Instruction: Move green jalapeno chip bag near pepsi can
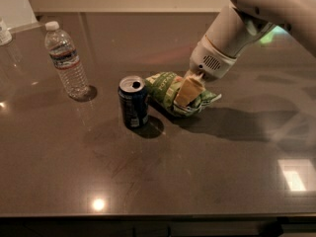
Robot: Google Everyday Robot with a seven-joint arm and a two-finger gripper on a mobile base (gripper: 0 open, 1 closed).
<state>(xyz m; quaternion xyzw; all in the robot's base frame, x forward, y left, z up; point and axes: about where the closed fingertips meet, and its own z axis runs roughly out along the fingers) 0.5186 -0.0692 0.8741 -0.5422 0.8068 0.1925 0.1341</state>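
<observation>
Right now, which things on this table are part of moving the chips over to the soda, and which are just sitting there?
Part of the job:
- green chip bag, lying just right of the can
- blue soda can, upright
- gripper, opening on the chip bag

Just lying about:
- water bottle, upright, far left of the can
- white object at the left edge, cut off
</observation>
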